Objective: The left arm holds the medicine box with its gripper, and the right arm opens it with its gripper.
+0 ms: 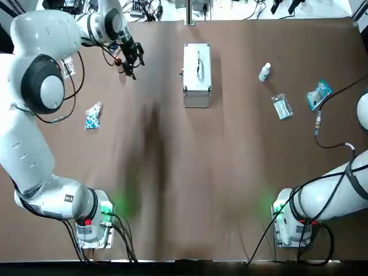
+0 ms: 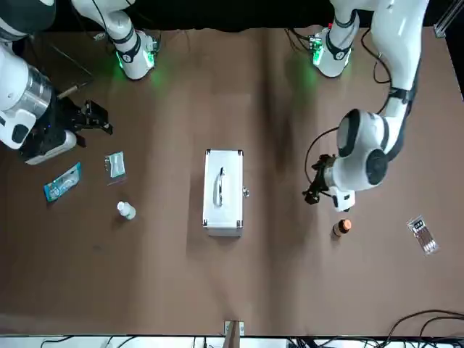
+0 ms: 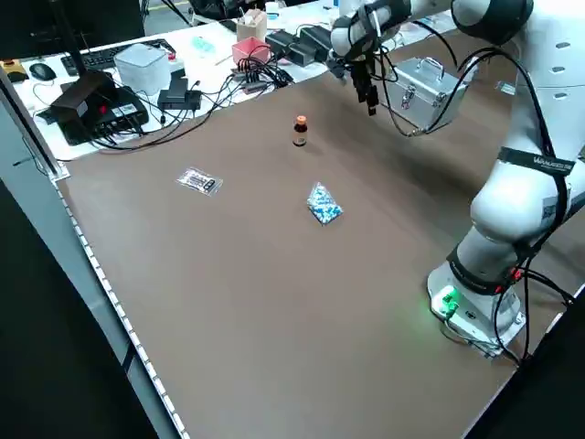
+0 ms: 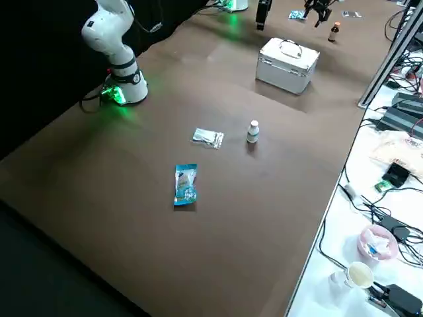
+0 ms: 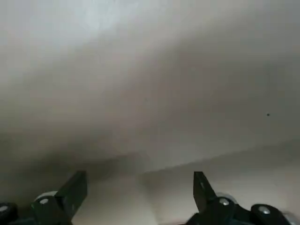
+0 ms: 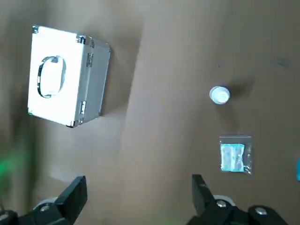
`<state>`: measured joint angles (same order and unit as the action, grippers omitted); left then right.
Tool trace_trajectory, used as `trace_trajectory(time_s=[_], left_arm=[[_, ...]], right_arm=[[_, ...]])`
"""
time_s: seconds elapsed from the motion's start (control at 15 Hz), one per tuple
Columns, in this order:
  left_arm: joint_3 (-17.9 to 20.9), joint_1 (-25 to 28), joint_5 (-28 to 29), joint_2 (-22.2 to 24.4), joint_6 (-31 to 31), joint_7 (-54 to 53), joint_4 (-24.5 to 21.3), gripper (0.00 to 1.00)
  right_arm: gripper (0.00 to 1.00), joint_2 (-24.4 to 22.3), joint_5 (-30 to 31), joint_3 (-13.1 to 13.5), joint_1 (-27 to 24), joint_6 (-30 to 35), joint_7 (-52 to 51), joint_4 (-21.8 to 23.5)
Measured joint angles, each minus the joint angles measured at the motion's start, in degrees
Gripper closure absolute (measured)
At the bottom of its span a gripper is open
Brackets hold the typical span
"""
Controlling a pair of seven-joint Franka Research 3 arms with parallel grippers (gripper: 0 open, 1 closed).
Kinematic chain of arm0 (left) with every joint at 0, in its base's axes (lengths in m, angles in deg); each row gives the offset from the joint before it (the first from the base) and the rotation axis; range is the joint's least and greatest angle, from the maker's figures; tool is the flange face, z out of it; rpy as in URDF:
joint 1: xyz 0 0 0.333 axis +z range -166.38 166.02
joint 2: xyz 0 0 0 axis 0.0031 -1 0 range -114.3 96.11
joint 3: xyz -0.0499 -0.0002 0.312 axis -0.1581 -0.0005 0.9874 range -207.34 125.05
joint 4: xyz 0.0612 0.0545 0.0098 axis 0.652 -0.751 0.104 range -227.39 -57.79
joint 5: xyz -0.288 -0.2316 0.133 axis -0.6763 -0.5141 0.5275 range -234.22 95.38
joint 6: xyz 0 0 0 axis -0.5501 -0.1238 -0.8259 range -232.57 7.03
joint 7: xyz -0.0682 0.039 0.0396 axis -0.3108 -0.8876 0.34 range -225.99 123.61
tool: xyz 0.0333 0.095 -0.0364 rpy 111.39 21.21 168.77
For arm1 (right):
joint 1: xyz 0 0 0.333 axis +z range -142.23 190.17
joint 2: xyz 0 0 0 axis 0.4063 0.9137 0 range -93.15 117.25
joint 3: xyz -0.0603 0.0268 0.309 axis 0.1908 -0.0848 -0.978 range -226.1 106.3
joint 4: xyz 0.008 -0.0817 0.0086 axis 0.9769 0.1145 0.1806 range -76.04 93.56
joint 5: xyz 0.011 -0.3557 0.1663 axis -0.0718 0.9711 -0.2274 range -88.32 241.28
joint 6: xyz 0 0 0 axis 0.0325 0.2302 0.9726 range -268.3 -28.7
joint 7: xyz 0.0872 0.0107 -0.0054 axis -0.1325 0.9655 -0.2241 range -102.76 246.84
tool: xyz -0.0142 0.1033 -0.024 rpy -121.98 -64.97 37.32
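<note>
The silver box [image 1: 197,73] sits shut, handle up, on the surface [image 1: 172,172] while the left claw [image 1: 135,67] and right claw [image 2: 104,122] hang well to either side, both spread apart and empty

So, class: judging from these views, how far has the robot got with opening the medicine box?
Done: nothing; the medicine box stands shut on the table, untouched. In hand: the left pincer hangs open beside it, short of contact; the right pincer hangs open, farther off. To do: holding the box, then opening it.
</note>
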<state>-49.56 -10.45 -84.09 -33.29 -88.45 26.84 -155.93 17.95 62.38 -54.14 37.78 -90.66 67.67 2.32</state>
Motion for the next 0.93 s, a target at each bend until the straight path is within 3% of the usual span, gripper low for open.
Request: trace_trajectory(time_s=[0.27,0.4,0.73,0.93], left_arm=[[-0.2,-3.7,-0.7,-0.8,-3.3,16.8,0.0,0.00],[-0.2,-6.0,-4.7,-2.0,-4.4,21.1,1.1,0.00],[-0.2,-10.4,-5.8,-11.5,-5.2,33.2,12.3,0.00],[-0.2,-12.4,-5.8,-16.8,-5.4,36.3,17.4,0.00]], right_arm=[[0.01,1.1,-2.9,0.0,1.5,-0.4,0.0,0.1],[0.01,3.1,-3.6,-0.1,4.2,-2.5,0.5,0.2],[0.01,7.4,-5.8,-0.1,8.7,-9.5,7.2,0.3],[0.01,10.9,-8.8,-0.2,12.5,-14.2,16.2,0.3]])
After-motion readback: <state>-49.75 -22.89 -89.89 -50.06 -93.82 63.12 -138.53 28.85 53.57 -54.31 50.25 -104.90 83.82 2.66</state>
